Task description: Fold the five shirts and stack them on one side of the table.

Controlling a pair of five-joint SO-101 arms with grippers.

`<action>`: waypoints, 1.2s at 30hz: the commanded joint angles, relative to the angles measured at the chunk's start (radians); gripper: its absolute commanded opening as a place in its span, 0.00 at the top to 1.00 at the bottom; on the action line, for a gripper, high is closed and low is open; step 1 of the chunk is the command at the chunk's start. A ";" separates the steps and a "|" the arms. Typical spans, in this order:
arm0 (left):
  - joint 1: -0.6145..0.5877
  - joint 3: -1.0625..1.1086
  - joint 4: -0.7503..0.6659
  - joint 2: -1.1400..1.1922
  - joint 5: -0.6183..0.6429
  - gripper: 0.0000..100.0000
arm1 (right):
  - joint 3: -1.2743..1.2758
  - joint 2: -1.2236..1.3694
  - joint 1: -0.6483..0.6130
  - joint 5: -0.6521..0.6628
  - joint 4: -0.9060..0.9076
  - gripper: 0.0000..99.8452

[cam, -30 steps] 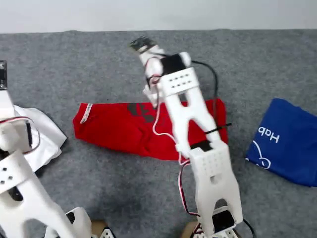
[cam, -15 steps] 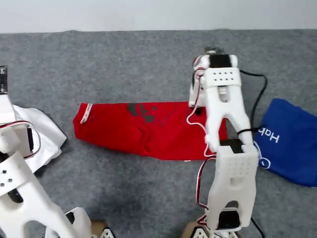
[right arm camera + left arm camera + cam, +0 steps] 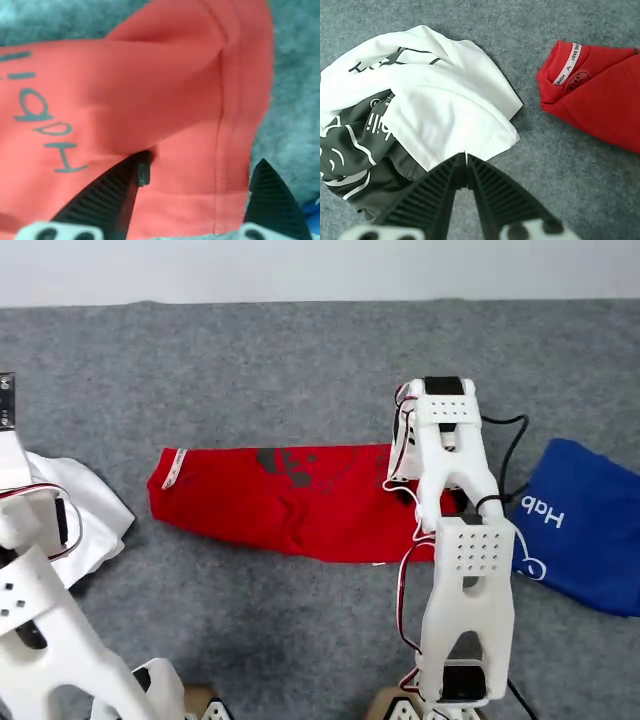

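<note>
The red shirt is lying stretched across the table, its end being straddled by the right pincer, spread wide. The left pincer is being held pressed together above the white shirt.

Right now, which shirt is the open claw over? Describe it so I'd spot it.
Look at the middle of the grey table. The red shirt lies there, a long strip with dark print. A white shirt and a blue shirt flank it; only it is red.
</note>
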 commanded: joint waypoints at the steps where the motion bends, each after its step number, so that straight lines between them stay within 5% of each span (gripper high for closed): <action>1: -0.002 -0.008 0.026 -0.020 0.003 0.99 | -0.009 -0.002 -0.031 -0.006 -0.019 0.79; 5: -0.002 -0.008 0.026 -0.020 0.003 0.99 | -0.009 -0.002 -0.038 0.054 -0.019 0.99; 16: -0.002 -0.008 0.026 -0.020 0.003 0.99 | -0.103 -0.028 -0.024 0.261 0.113 0.99; 36: 0.002 -0.007 0.025 -0.021 0.009 0.99 | -0.107 -0.268 -0.573 0.345 -0.031 0.99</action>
